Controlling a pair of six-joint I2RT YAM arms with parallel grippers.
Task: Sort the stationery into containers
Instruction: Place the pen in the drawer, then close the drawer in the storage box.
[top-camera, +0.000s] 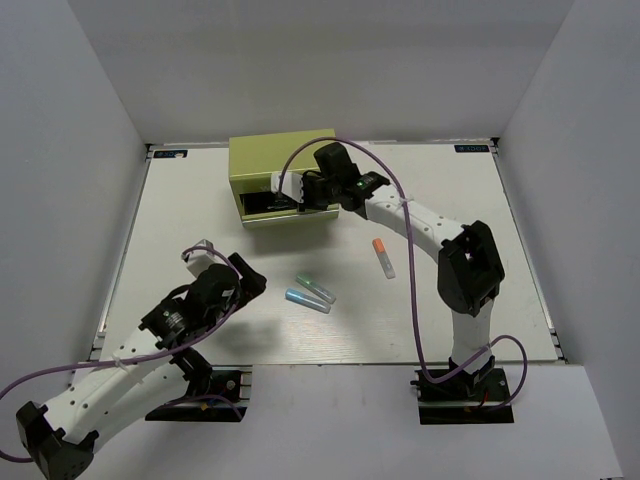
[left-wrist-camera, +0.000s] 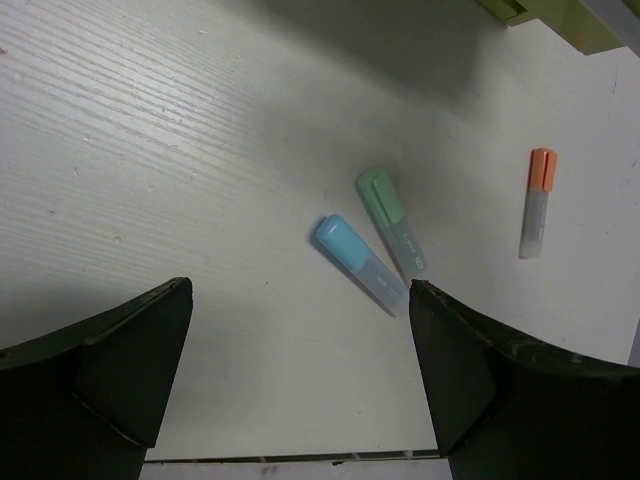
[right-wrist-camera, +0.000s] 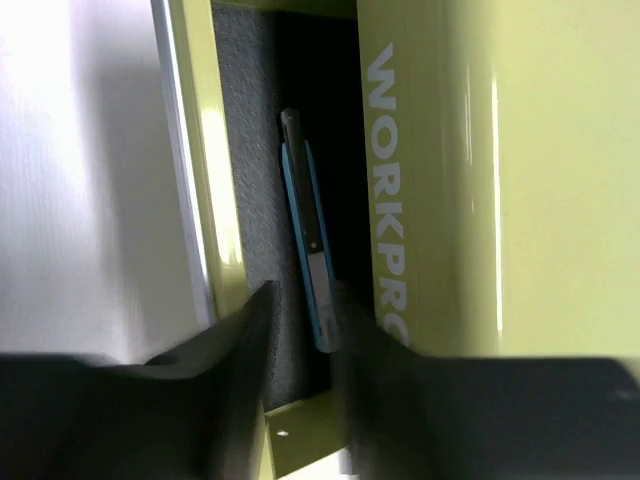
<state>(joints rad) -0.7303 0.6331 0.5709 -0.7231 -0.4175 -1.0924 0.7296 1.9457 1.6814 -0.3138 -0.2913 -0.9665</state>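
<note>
In the open drawer (right-wrist-camera: 250, 150) of the olive-green chest (top-camera: 280, 155), the right gripper (right-wrist-camera: 305, 300), jaws narrow about the slim blue pen (right-wrist-camera: 303, 220), hold unclear, is seemingly depositing it; next, the wide-open, empty left gripper (left-wrist-camera: 300, 290) is needing to drop onto the light blue marker (left-wrist-camera: 355, 262).

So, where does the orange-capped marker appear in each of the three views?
Top external: the orange-capped marker lies right of centre, below and to the right of the olive-green chest.
Left wrist: at the right side, cap pointing up.
Right wrist: not in it.
Shared landmark: the chest, a sliver in the left wrist's top right corner, filling the right wrist view.
</note>
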